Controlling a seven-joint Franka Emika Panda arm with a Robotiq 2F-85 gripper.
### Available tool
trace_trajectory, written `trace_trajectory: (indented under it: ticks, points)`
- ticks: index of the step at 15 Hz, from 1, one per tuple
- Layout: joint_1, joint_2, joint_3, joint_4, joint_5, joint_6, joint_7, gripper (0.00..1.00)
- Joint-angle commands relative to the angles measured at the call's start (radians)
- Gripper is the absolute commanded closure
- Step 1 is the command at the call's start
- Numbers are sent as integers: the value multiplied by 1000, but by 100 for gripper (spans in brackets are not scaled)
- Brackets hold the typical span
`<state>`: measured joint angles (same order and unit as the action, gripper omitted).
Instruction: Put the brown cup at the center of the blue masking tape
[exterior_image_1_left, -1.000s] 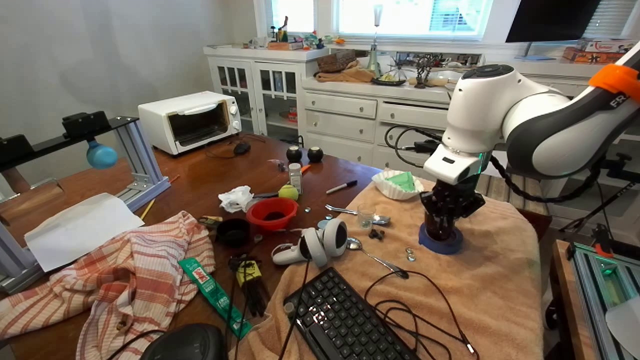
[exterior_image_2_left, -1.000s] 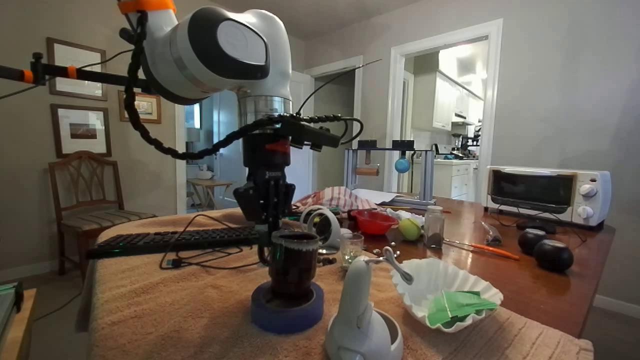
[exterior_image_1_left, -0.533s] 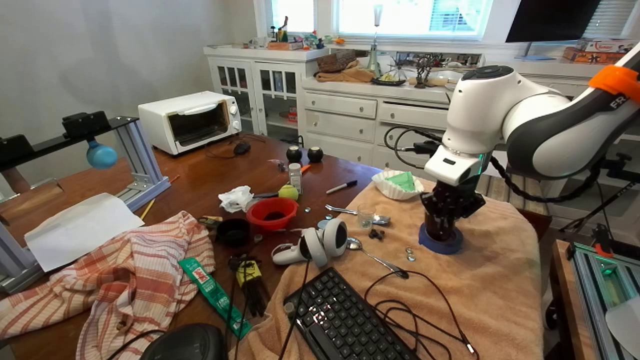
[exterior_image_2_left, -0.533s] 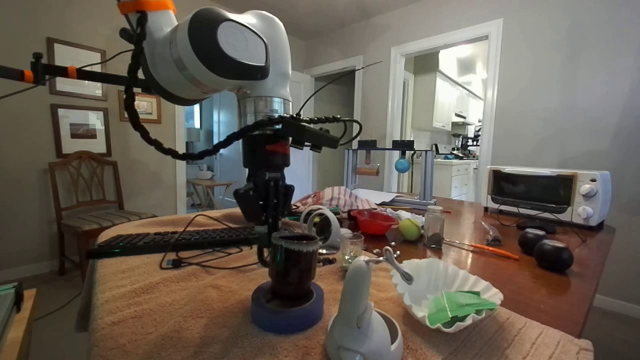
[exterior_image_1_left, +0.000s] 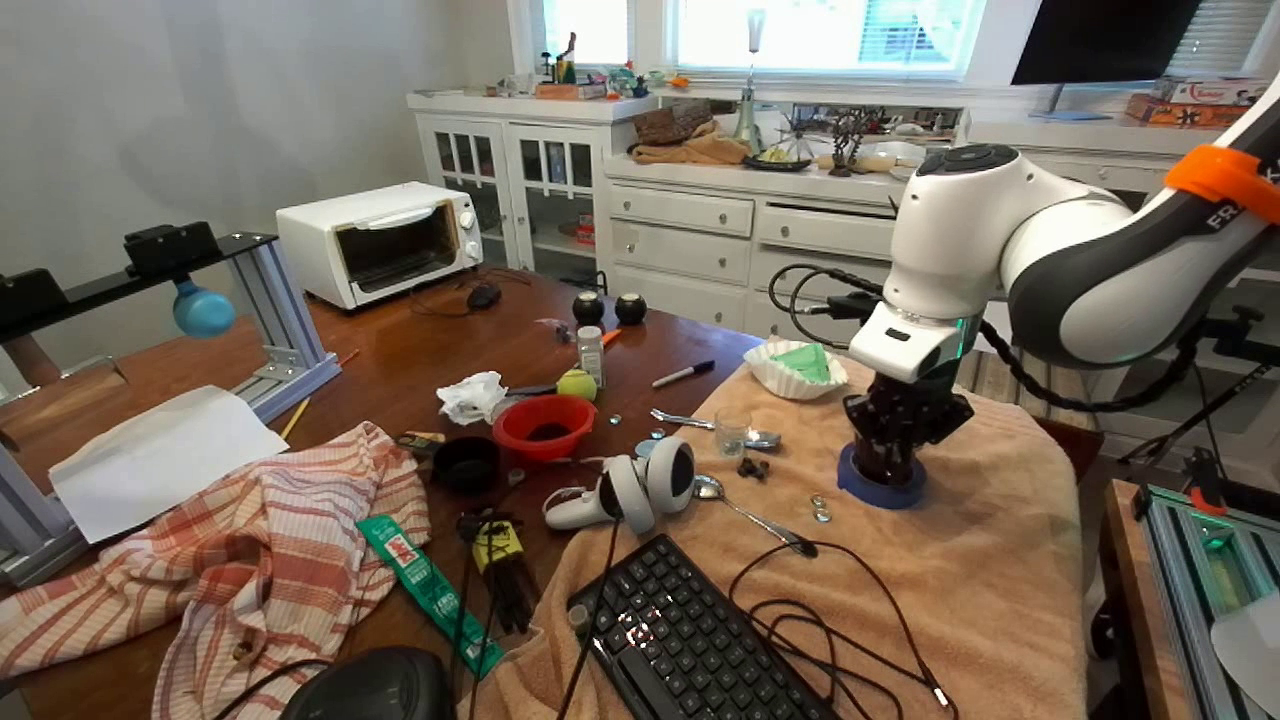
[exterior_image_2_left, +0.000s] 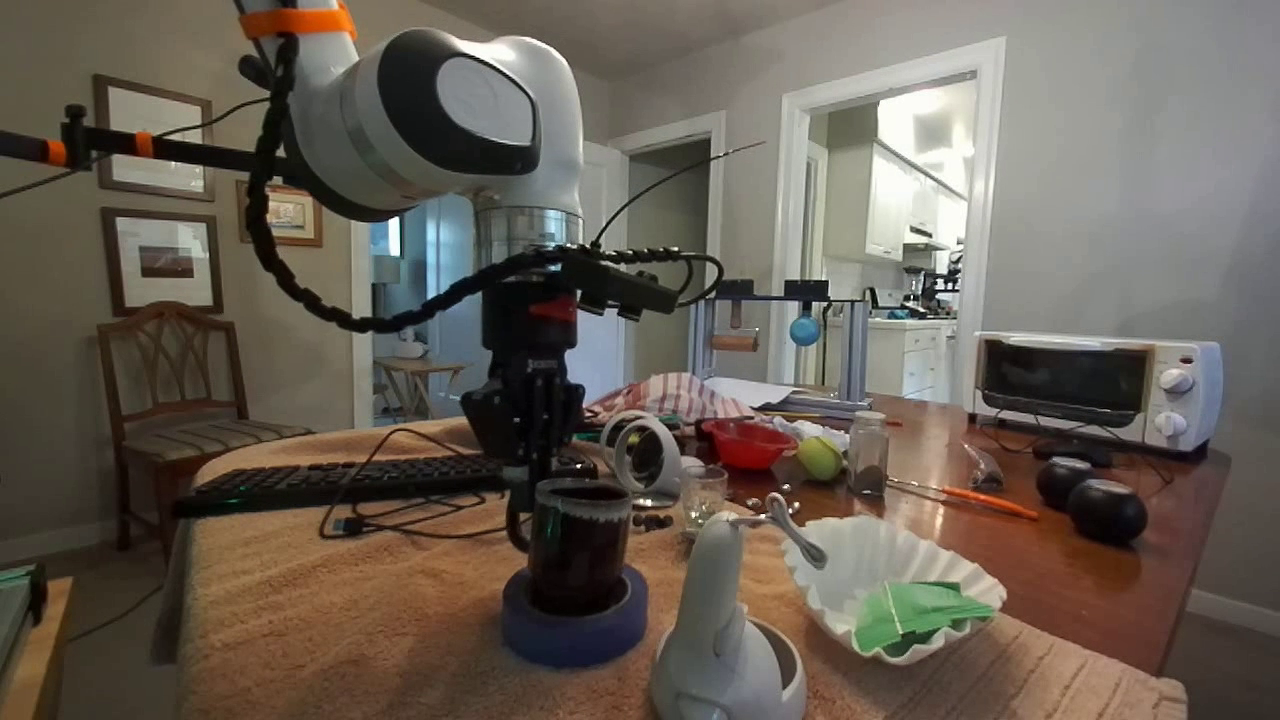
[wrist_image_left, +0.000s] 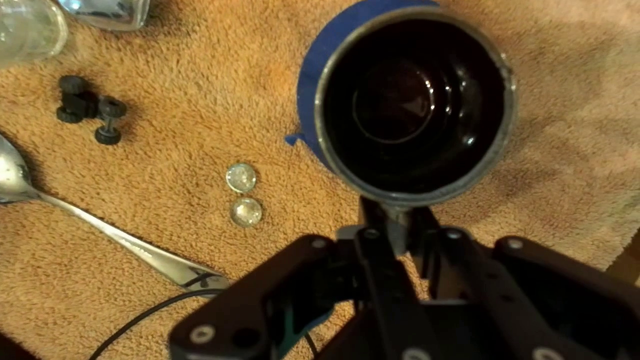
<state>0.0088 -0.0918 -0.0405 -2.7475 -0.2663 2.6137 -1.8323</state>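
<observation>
Wrist view: my claw (wrist_image_left: 396, 220) clamps the brown cup (wrist_image_left: 412, 107) by its handle.
Presumably that lets the body sit down inside the blue masking tape (wrist_image_left: 313, 82).

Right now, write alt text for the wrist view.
Black fingers grip the handle of a dark brown cup that hides part of a blue tape ring. On the tan towel lie a spoon, two clear pebbles and a black wheeled piece.

White rounded arm (exterior_image_1_left: 938, 245), black panels (exterior_image_2_left: 408, 95), orange band (exterior_image_1_left: 1215, 175). Ribbed black cable (exterior_image_2_left: 257, 212). Black tool (wrist_image_left: 398, 227), silvery round screw heads (wrist_image_left: 202, 333)
</observation>
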Motion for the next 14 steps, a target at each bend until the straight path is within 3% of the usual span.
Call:
trace_trajectory:
  ticks: [1, 7, 14]
  points:
    - [-11, 22, -2, 1, -25, 37, -1, 96]
    - [-23, 44, -5, 1, -52, 109, 0, 96]
    - [-34, 51, -2, 0, -143, 80, 27, 96]
